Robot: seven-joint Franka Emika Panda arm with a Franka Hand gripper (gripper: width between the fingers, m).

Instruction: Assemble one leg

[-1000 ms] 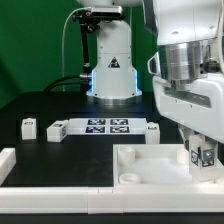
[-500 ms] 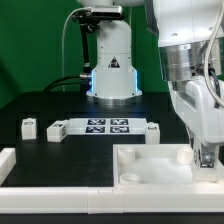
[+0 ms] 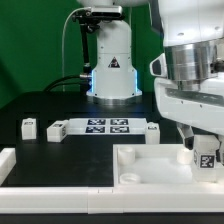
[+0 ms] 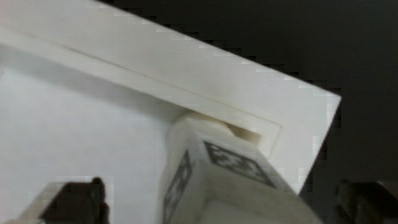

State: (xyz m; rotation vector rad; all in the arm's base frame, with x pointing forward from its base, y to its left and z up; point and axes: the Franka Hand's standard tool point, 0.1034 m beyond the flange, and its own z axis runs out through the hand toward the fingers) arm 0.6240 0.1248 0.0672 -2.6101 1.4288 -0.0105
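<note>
One leg [image 3: 205, 153], a stubby white block with a tag, stands upright in the corner socket of the large white panel [image 3: 140, 165] at the exterior view's right. My gripper [image 3: 204, 148] straddles it from above. In the wrist view the leg [image 4: 222, 175] rises between my dark fingertips [image 4: 71, 202], with a gap showing on each side. The gripper [image 4: 217, 206] looks open around it. The panel [image 4: 89, 110] fills the wrist view beneath the leg. Three more legs lie on the black table: two at the left [image 3: 28, 127] [image 3: 57, 129] and one right of centre [image 3: 150, 130].
The marker board [image 3: 105, 126] lies flat behind the panel, between the loose legs. A white L-shaped fixture [image 3: 10, 160] sits at the near left. The robot base [image 3: 112, 70] stands at the back. The panel has a raised socket [image 3: 127, 176] at its near left corner.
The hand turned about its vertical axis half a second ago and has turned most of the way back to its earlier facing. The leg stays in the panel's corner socket.
</note>
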